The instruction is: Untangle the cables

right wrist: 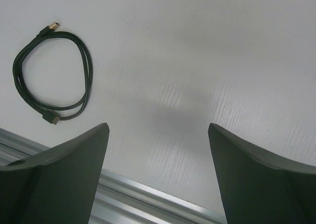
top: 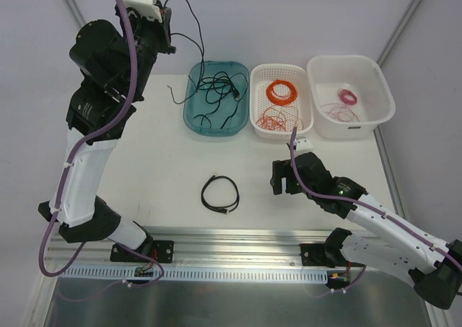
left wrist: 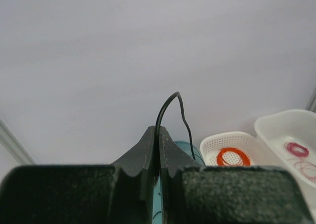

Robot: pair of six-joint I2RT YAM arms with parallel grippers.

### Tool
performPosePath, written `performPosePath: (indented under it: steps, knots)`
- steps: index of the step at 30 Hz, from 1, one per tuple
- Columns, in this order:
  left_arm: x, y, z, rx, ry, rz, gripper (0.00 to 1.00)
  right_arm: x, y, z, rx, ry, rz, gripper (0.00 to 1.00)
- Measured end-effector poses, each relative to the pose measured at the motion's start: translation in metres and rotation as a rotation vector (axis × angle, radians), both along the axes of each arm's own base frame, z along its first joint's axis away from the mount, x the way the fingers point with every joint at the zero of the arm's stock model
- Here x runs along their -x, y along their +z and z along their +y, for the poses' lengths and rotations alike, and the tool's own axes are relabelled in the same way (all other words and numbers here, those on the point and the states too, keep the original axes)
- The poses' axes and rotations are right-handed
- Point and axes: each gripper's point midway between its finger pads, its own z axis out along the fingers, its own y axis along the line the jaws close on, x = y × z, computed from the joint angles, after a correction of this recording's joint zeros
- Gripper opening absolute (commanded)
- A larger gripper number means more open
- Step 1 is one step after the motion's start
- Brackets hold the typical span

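My left gripper (top: pixel 167 25) is raised high at the back left and shut on a thin black wire (top: pixel 201 42). The wire (left wrist: pixel 170 103) arcs over the fingertips and drops into a teal bin (top: pixel 193 118), where the rest lies in loose loops. A thicker black cord (top: pixel 203 195) lies coiled on the table, apart from everything else; it also shows in the right wrist view (right wrist: pixel 90 78). Loose orange-red wire (top: pixel 270 119) lies in the middle basket, and loose pinkish-red wire (top: pixel 333 112) in the right bin. My right gripper (top: pixel 282 181) hovers open over bare table, right of the cord.
The white mesh basket (top: pixel 254 107) also holds a tight orange ring coil (top: pixel 281 91). The white bin (top: pixel 382 89) also holds a small pink ring coil (top: pixel 349 96). A metal rail (top: pixel 231 244) runs along the table's near edge, close under the right gripper.
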Motion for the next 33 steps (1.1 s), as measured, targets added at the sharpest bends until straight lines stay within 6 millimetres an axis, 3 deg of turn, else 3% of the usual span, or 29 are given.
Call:
performPosePath:
  steps: [5,10,15,20,22,25,29,33]
  knots:
    - [-0.033,0.000,0.006,0.015,0.046,-0.025,0.00,0.000,0.000,0.000,0.001,-0.001,-0.001,0.86]
    - [-0.079,-0.022,0.000,0.023,0.060,0.010,0.00,0.001,0.000,-0.002,0.003,-0.001,0.001,0.86]
    - [-0.120,-0.062,-0.007,0.041,0.050,0.098,0.00,0.003,0.000,-0.003,0.007,-0.001,0.004,0.86]
    - [-0.160,-0.114,-0.008,0.074,0.057,0.205,0.00,0.005,-0.002,-0.006,0.017,0.000,0.010,0.86]
    - [-0.178,-0.141,-0.006,0.086,0.071,0.258,0.00,0.005,-0.002,-0.007,0.023,-0.001,0.013,0.86]
    - [-0.212,-0.206,-0.003,0.103,0.095,0.383,0.01,0.006,-0.002,-0.009,0.025,-0.002,0.012,0.86]
    - [-0.247,-0.324,-0.008,0.101,0.100,0.608,0.07,0.008,-0.002,-0.012,0.031,-0.004,0.014,0.86]
    - [-0.251,-0.439,-0.020,0.085,0.075,0.842,0.12,0.009,-0.004,-0.013,0.039,-0.005,0.021,0.86]
